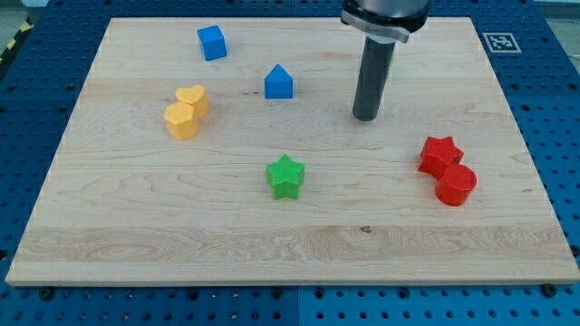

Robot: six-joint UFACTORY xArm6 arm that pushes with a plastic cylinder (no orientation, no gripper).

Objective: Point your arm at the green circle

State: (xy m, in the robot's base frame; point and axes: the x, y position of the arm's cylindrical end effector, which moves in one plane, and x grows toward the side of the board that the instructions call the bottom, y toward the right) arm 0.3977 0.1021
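Only a sliver of a green block, likely the green circle, shows behind my arm. The only green block in full view is a green star (286, 176) near the board's middle. My tip (366, 117) rests on the board up and to the right of the green star, well apart from it. A blue house-shaped block (279, 81) lies to the left of my tip. A red star (439, 155) and a red cylinder (456, 185) touch each other down and to the right of my tip.
A blue cube (212, 43) sits near the view's top left. A yellow heart (193, 98) and a yellow hexagon (181, 119) touch at the left. The wooden board (136, 235) lies on a blue perforated table. A marker tag (500, 42) is at the top right.
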